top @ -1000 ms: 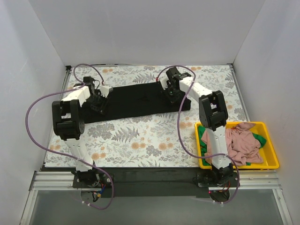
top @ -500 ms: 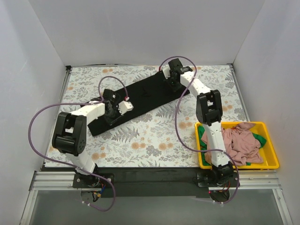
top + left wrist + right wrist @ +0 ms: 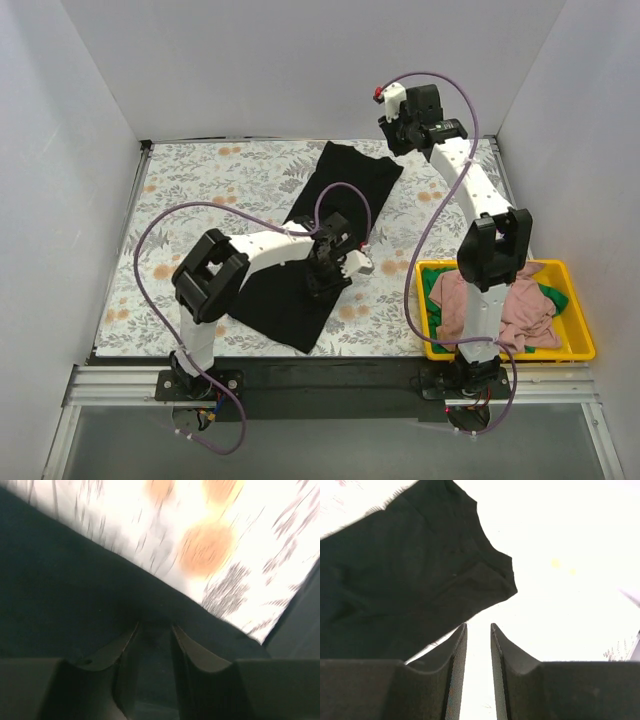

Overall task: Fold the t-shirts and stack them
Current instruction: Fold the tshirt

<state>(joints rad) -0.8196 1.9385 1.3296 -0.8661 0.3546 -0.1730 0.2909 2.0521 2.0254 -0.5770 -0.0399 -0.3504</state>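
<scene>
The black t-shirt (image 3: 345,190) lies in a long diagonal band on the floral tablecloth (image 3: 200,180), from the back centre toward the front left. My left gripper (image 3: 325,270) sits low on its right edge, and its jaws (image 3: 156,626) are partly open over the black cloth (image 3: 60,580). Raised high near the back wall, my right gripper (image 3: 397,137) is open and holds nothing (image 3: 478,625); the shirt's end (image 3: 410,565) lies below and to its left. A pink t-shirt (image 3: 510,305) and a green one (image 3: 430,290) are crumpled in the bin.
The yellow bin (image 3: 510,352) stands at the front right, partly behind the right arm. White walls close in the back and both sides. Purple cables loop off both arms above the cloth.
The left gripper has dragged its end of the black shirt from the left side to the centre front, swinging the shirt diagonal. The right gripper has let go and lifted up and back.
</scene>
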